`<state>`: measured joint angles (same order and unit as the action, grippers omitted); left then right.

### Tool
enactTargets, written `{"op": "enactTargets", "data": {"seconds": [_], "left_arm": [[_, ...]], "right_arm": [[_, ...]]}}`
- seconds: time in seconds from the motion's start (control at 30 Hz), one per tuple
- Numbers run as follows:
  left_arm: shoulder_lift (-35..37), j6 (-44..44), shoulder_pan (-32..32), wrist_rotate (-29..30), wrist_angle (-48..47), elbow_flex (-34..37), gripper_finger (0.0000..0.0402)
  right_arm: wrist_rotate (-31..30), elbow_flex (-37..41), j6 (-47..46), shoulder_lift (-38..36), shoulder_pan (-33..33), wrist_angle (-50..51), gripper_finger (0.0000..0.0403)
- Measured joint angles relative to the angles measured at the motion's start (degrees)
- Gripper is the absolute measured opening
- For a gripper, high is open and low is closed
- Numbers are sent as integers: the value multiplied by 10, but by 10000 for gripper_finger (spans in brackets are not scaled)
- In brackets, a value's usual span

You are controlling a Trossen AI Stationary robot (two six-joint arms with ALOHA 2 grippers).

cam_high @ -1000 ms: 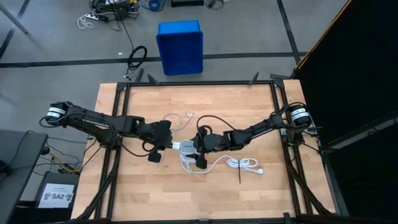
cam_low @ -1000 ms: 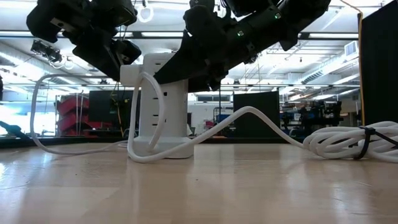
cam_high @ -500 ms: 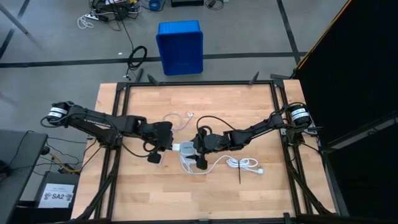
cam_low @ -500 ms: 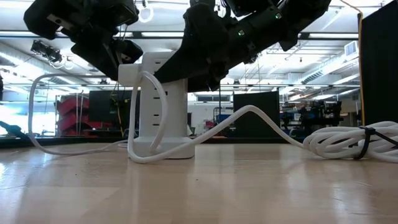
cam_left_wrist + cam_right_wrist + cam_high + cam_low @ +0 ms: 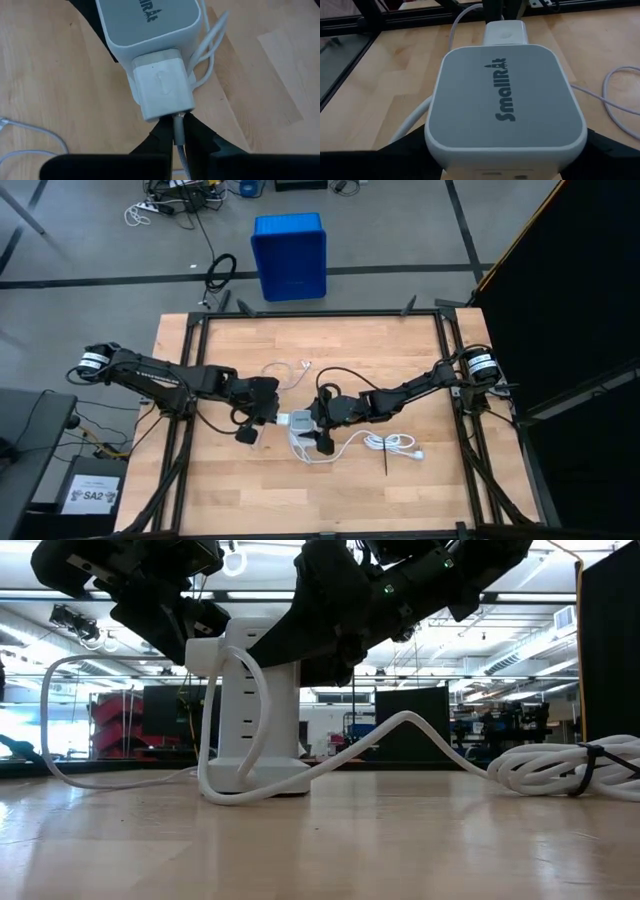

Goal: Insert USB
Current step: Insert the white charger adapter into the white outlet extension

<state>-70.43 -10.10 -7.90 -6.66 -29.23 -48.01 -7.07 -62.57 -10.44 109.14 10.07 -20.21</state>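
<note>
A white power tower with a grey top [image 5: 502, 95] stands upright on the wooden table [image 5: 230, 480], also seen in the low view [image 5: 255, 700]. A small white charger block [image 5: 162, 92] sits plugged into its side. The thin whitish USB cable [image 5: 285, 370] loops over the table toward the far side, and its plug end [image 5: 178, 122] is at the block's port. My left gripper [image 5: 176, 140] is shut on that plug end. My right gripper [image 5: 314, 423] is shut on the tower from the opposite side. My left gripper pinches the USB cable's plug end [image 5: 178, 125] between its two fingertips, right behind the charger block. The fingers lie along the cable, slanting down, coming from the table's left. The plug meets the block's end face, clear of the table. My right gripper holds the tower's two opposite side walls [image 5: 432, 142], one finger [image 5: 405, 147] on each side, just below the grey top. It comes from the table's right, slanting down. The tower stands upright with its base on the table.
The tower's thicker white cord [image 5: 400, 735] arcs over the table to a bundle with a black tie [image 5: 392, 443] at the right. A blue crate [image 5: 290, 255] stands on the floor beyond the far edge. A black frame rims the table.
The tower with the charger block has slid a little along the table toward my left arm's side, as the low view shows. Both grippers keep their hold.
</note>
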Motion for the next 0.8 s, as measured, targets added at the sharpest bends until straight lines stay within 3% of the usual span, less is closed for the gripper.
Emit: {"op": "enactTargets", "data": {"seconds": [0.8], "left_arm": [[-1,30,0,9,0,0,21]], "right_arm": [[-42,0,-22,1,1,-6,261]]}}
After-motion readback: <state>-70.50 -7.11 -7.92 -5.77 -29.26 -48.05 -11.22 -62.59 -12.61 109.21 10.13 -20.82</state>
